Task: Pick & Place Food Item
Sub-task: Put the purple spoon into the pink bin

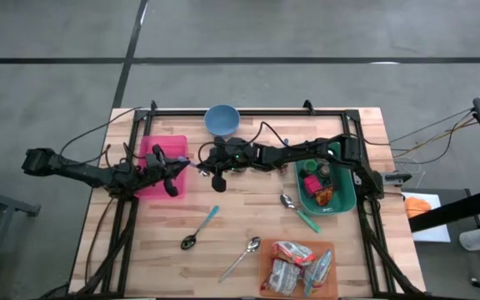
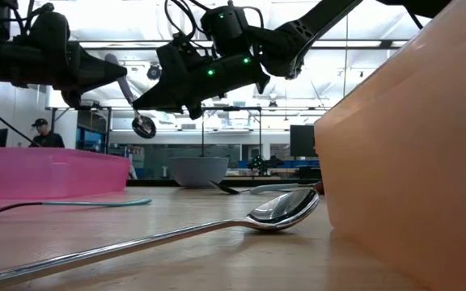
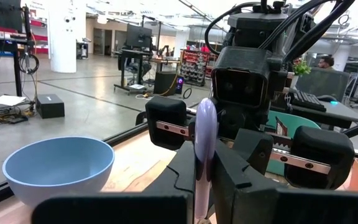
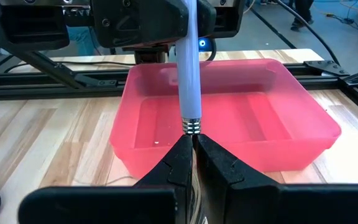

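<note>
Sharing one lavender-handled spoon [image 4: 189, 74], both pincers, left [image 1: 176, 169] and right [image 1: 205, 161], grasp it; release only one, slowly.

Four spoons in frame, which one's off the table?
The lavender-handled spoon, held in the air between both shut claws, left claw and right claw, beside the pink bin. The teal-handled, green-handled and all-metal spoons lie flat on the wood.

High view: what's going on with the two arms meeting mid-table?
Both arms meet in the air beside the pink bin, near the blue bowl, sharing one spoon. The left gripper is shut on its pale handle, the right gripper at its metal neck. It looks like a handover.
</note>
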`<action>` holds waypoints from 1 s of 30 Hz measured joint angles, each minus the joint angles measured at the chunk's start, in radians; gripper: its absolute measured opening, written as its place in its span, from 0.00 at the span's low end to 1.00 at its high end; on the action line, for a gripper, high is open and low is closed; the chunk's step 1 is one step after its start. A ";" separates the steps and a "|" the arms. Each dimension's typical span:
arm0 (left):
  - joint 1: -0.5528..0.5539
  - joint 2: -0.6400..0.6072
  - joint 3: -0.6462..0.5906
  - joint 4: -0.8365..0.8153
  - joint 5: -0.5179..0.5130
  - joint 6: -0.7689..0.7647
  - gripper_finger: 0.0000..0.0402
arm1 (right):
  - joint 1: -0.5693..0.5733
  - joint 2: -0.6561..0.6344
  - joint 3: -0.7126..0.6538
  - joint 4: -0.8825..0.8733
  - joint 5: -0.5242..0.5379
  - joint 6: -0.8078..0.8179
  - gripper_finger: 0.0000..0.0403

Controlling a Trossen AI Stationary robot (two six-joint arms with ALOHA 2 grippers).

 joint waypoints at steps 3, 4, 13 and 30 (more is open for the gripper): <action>0.000 0.000 0.000 0.000 0.000 0.000 0.03 | 0.000 0.000 0.000 0.000 0.000 0.000 0.04; 0.000 0.000 0.000 0.000 0.000 0.000 0.03 | 0.000 0.000 0.000 0.000 0.000 0.003 0.04; 0.000 0.000 0.000 0.000 0.000 0.003 0.03 | 0.000 0.000 0.000 0.000 0.000 0.005 0.04; 0.000 0.000 0.000 0.000 0.001 0.016 0.03 | -0.003 0.000 0.000 0.001 -0.009 0.014 0.06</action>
